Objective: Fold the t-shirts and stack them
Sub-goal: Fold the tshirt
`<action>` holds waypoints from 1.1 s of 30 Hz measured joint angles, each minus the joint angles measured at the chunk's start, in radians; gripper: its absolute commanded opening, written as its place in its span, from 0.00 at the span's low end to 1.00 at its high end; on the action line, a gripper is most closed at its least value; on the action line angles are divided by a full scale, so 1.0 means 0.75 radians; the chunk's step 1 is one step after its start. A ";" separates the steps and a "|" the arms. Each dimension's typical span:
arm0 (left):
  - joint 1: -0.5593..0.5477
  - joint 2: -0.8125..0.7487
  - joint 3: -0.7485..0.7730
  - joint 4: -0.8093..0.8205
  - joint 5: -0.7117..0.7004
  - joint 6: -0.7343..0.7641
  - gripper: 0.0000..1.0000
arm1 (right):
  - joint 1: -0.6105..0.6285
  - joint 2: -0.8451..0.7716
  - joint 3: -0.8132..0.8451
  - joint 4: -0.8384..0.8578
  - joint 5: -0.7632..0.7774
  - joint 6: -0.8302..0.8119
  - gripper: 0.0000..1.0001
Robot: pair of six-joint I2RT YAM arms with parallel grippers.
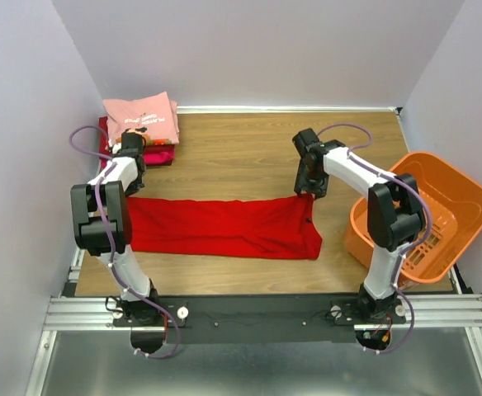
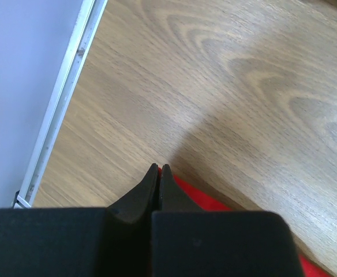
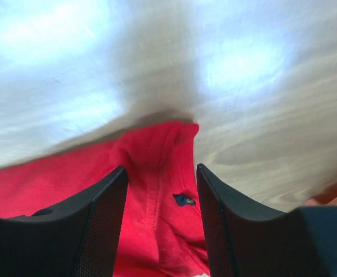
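A bright red t-shirt [image 1: 224,227] lies as a long flat strip across the middle of the table. My left gripper [image 1: 134,175] is at its far left corner, shut on the cloth; in the left wrist view the fingers [image 2: 159,167] press together with a sliver of red cloth [image 2: 198,199] between them. My right gripper [image 1: 311,188] is open just above the far right corner. In the right wrist view [image 3: 161,169] its jaws straddle a red seam [image 3: 157,219] with a small blue tag [image 3: 184,199]. A folded light pink t-shirt [image 1: 142,118] tops a stack of magenta and dark red ones [image 1: 160,155] at the back left.
An orange plastic basket [image 1: 464,186] stands tilted at the right edge, next to the right arm. The stack sits against the left wall, just behind the left gripper. A white rail [image 2: 59,109] runs along the table's left edge.
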 measured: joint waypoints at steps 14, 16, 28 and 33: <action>0.002 0.000 0.038 -0.019 -0.004 0.002 0.01 | -0.137 0.056 0.161 0.017 -0.162 -0.081 0.57; 0.002 0.000 0.040 -0.019 -0.003 0.002 0.01 | -0.138 0.056 0.150 0.017 -0.182 -0.081 0.57; 0.002 0.000 0.040 -0.019 -0.003 0.008 0.01 | -0.138 0.056 0.058 0.018 -0.250 -0.079 0.49; 0.002 0.000 0.040 -0.019 -0.003 0.012 0.00 | -0.138 0.063 0.058 0.020 -0.249 -0.075 0.25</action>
